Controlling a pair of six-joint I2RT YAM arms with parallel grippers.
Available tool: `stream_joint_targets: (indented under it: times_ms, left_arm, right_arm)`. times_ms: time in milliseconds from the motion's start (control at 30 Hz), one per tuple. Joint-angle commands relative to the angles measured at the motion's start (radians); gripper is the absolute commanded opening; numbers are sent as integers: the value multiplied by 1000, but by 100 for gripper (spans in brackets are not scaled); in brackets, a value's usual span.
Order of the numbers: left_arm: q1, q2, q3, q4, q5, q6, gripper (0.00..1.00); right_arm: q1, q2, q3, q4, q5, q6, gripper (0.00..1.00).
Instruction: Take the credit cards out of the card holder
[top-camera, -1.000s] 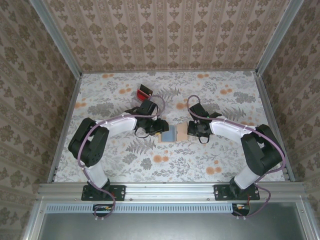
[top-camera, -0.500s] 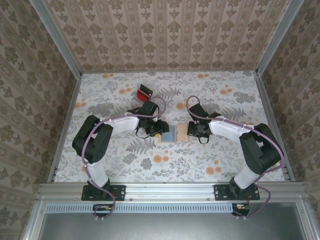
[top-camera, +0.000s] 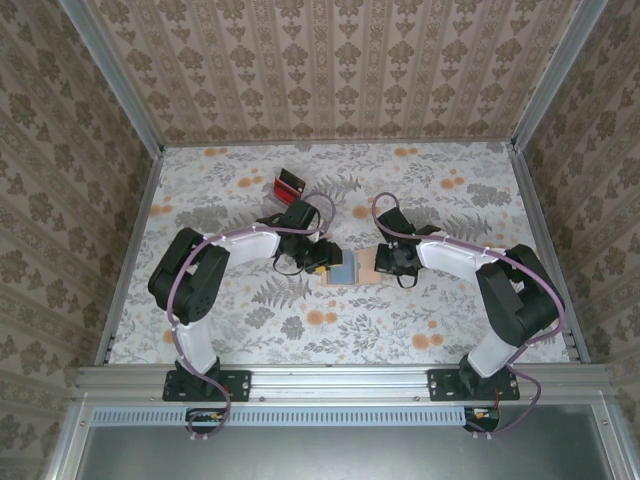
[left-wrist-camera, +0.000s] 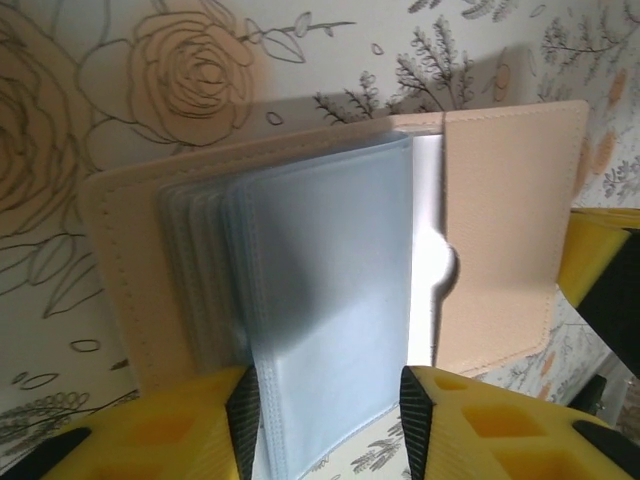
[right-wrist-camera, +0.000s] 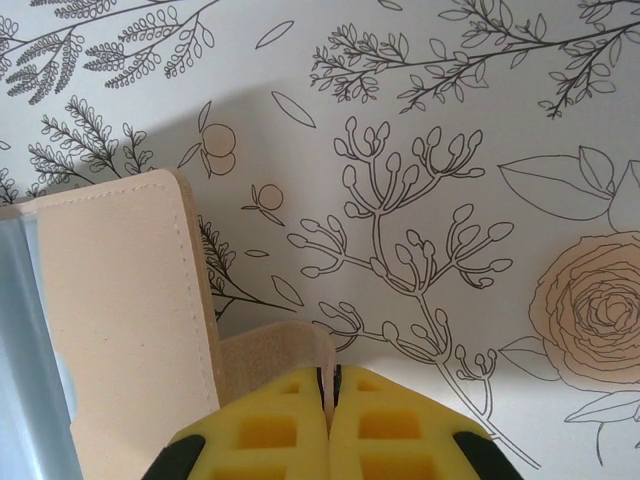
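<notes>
The right gripper (right-wrist-camera: 328, 388) is clenched on the card holder (right-wrist-camera: 120, 300). Its two yellow fingers press together with a thin tan edge of the cover pinched between them. The rest of that cover lies flat to the left of the pinch.

The left gripper (left-wrist-camera: 325, 425) has its jaws standing apart, one on each side of the near end of the blue-grey pockets (left-wrist-camera: 330, 290). I cannot tell whether the fingers (left-wrist-camera: 170, 435) press on the pockets or only flank them. The pockets fan out in a stack over the holder's inner face. A bright white strip (left-wrist-camera: 425, 250) shows between them and the tan flap on their right. Whether it is a card I cannot tell.

From above, the card holder (top-camera: 356, 268) lies open on the flowered table (top-camera: 450, 320), with the left gripper (top-camera: 322, 258) at its left edge and the right gripper (top-camera: 388, 263) at its right edge. A red-and-black wallet or case sits well apart from the holder, beyond it and to its left.
</notes>
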Motion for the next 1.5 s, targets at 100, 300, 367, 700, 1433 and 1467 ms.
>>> stream_joint_targets:
  times_ms: [100, 300, 367, 700, 1433, 1467]
  left_arm:
    - [-8, -12, 15, 21, 55, 17, 38]
    - [-10, 1, 13, 48, 86, 15, 37]
    - [-11, 5, 15, 55, 90, 12, 34]
    - [1, -29, -11, 59, 89, 18, 15]
    - [-33, 16, 30, 172, 132, -20, 46]
    - [-30, 3, 24, 167, 118, -13, 46]
  right_arm:
    - [-5, 14, 17, -6, -9, 0, 7]
    - [-4, 22, 17, 4, -26, 2, 7]
    - [-4, 19, 15, 9, -33, 2, 6]
    - [-4, -41, -29, 139, -195, -34, 11]
    - [-11, -319, -126, 113, -108, 28, 41]
    - [3, -324, -115, 109, -105, 20, 41]
